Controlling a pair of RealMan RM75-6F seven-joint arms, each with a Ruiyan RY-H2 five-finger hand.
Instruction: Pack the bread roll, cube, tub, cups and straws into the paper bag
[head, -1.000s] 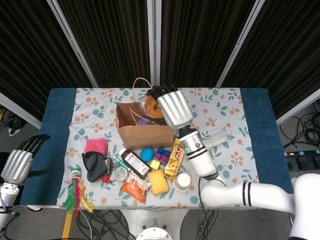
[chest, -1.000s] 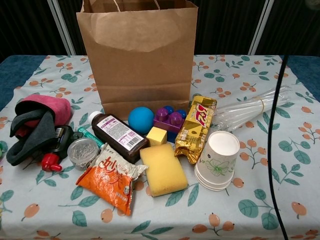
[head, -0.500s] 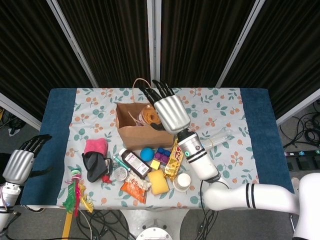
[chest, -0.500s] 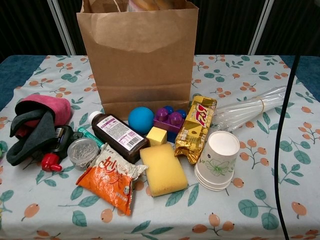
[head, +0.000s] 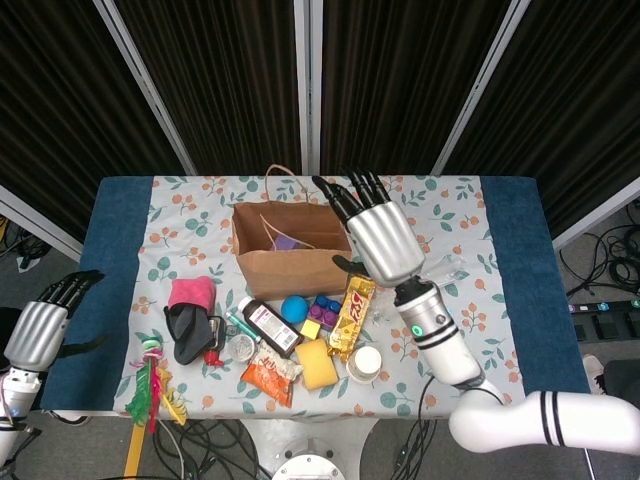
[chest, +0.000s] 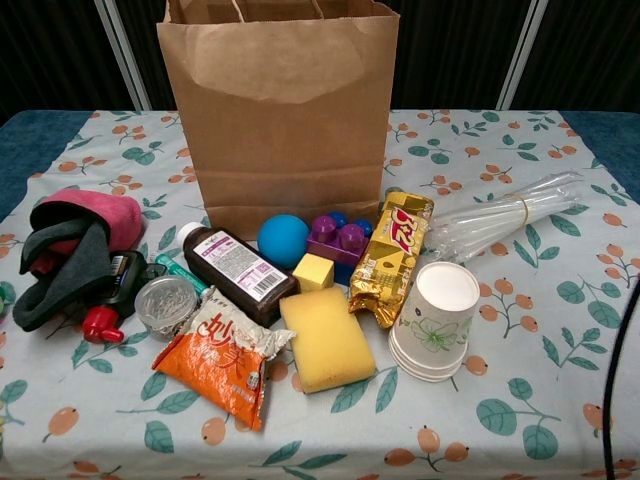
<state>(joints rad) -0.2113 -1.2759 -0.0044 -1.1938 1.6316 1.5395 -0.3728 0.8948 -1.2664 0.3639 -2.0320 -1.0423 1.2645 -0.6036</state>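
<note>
I see the tall brown paper bag (chest: 278, 110) standing upright at the back of the floral tablecloth (chest: 520, 400). Just in front of it: blue ball (chest: 282, 240), purple toy bricks (chest: 338, 238), small yellow cube (chest: 313, 271), gold snack packet (chest: 393, 257). Stacked white paper cups (chest: 436, 320) stand front right, bundled clear straws (chest: 505, 220) behind them. Yellow sponge (chest: 326, 338) lies beside the orange snack pouch (chest: 224, 357).

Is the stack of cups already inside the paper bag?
No, the cups stand on the table in front of the paper bag, beside the yellow sponge.
</note>
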